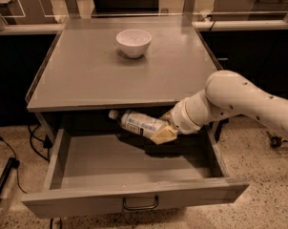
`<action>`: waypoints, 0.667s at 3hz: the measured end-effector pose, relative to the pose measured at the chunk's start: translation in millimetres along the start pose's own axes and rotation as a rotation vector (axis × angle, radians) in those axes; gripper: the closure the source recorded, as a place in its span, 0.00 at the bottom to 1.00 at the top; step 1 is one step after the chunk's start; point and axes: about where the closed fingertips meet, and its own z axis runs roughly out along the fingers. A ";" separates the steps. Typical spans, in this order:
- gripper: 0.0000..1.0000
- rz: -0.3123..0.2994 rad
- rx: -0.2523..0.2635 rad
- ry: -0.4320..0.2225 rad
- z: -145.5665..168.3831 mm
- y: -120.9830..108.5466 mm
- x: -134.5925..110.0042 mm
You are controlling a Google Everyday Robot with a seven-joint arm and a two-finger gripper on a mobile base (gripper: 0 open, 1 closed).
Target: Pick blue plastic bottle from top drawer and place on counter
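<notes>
Bottle [139, 123] hangs clear of the floor of the top drawer [134, 197], nearly level with its white cap pointing left and slightly up, tucked just under the front edge of the counter [96, 75]. Gripper [164, 133] sits at the bottle's right end, fingers closed on the base, so most of the body and the cap stick out leftward, unsupported. The arm comes in from the right, over the drawer's right wall. Risk 1: a straight vertical lift would likely drive the cap or shoulder into the underside of the counter lip, since the bottle is not yet out from beneath it; it probably needs pulling toward the drawer front first. Risk 2: an end grip on smooth, thin plastic gives a long lever, so any knock or quick swing could pivot the bottle in the jaws or slip it free, dropping it back into the drawer. Risk 3: the white bowl [133, 42] stands toward the back of the counter; a placement aimed too deep could nudge it. The front half of the counter looks the safer target.
</notes>
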 end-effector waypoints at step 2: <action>1.00 -0.037 -0.015 0.001 -0.2 4.7 -2.3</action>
